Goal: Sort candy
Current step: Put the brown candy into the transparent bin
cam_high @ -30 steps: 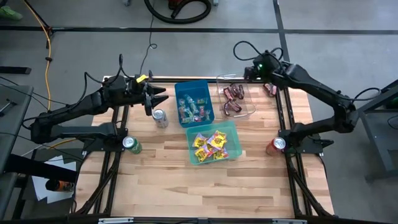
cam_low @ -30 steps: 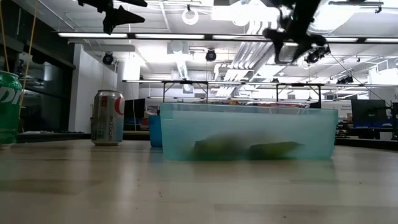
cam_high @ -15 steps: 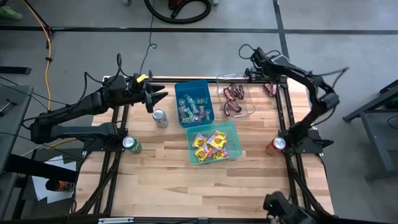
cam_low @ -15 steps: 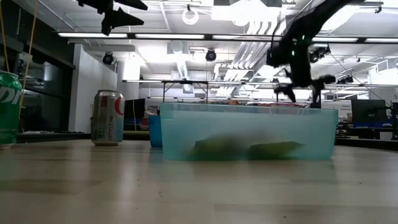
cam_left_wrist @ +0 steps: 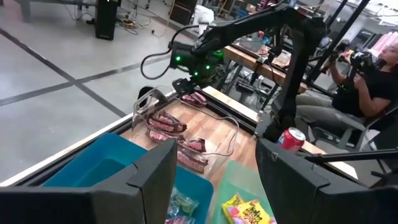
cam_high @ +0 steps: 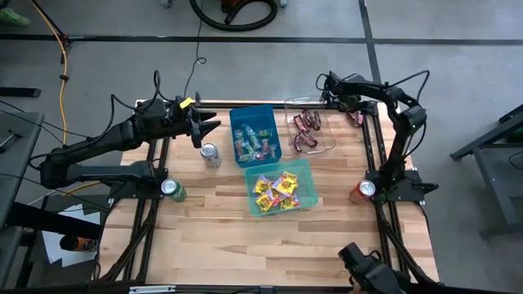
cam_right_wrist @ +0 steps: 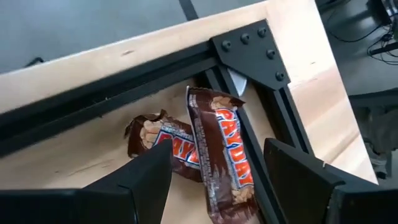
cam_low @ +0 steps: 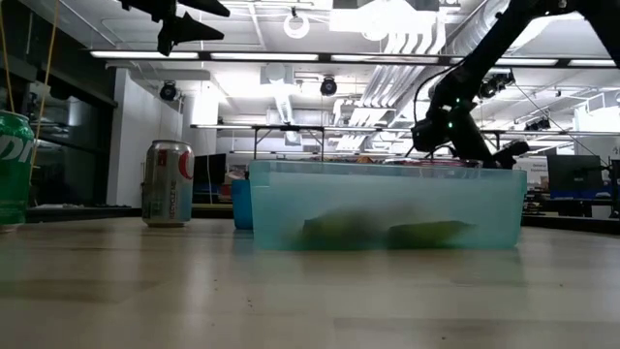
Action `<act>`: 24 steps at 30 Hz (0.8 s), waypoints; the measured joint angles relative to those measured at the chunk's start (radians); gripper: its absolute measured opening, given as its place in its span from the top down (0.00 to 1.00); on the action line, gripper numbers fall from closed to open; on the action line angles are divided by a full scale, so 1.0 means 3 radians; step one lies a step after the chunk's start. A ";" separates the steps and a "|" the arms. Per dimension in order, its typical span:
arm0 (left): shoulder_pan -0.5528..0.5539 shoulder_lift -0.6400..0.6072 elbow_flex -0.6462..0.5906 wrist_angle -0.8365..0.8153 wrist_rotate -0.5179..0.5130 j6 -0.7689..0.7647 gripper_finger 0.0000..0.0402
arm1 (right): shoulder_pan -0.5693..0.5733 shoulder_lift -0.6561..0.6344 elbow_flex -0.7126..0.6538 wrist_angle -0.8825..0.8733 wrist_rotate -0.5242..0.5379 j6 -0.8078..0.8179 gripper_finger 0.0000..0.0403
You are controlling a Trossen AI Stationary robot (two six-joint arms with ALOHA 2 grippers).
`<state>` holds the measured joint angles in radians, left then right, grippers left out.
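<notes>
Two dark maroon candy bars (cam_right_wrist: pixel 224 155) lie flat on the table at its far right corner (cam_high: pixel 355 117), beside the black frame rail; one overlaps the other (cam_right_wrist: pixel 155 140). My right gripper (cam_right_wrist: pixel 217 199) is open just above them, touching nothing; it also shows in the high view (cam_high: pixel 347 104) and the left wrist view (cam_left_wrist: pixel 188 84). More maroon bars lie in a clear bin (cam_high: pixel 310 131). Yellow packets lie in a teal bin (cam_high: pixel 282 188), and small green and pink pieces in a blue bin (cam_high: pixel 255 135). My left gripper (cam_high: pixel 208 126) is open and empty, held high left of the blue bin.
A silver can (cam_high: pixel 211 155) stands left of the blue bin, a green can (cam_high: pixel 172 190) by the left arm's base and a red can (cam_high: pixel 362 191) by the right arm's base. Bare wood lies toward the near edge (cam_high: pixel 270 245). A person sits beyond the table (cam_left_wrist: pixel 373 81).
My right gripper has come down toward the two bars at the far right corner, and its arm has folded, the elbow swinging in toward the table. The candy has not moved.
</notes>
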<state>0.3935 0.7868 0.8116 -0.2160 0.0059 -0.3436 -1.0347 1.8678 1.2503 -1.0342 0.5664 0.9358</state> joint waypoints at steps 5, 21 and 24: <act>0.0000 0.0000 0.0000 -0.0001 -0.0003 0.0078 0.49 | 0.0002 0.0153 0.0000 0.0011 0.0156 0.0115 0.41; 0.0025 0.0000 0.0000 -0.0014 -0.0053 0.0111 0.49 | 0.0002 0.0486 0.0070 -0.0193 -0.0046 0.0105 0.67; 0.0060 0.0000 0.0000 -0.0014 -0.0056 0.0111 0.49 | 0.0004 0.0476 0.0070 -0.0217 -0.0044 0.0007 0.81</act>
<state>0.4114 0.7868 0.8116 -0.2203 -0.0110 -0.3103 -1.0336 2.0106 1.2713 -1.0994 0.5533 0.9379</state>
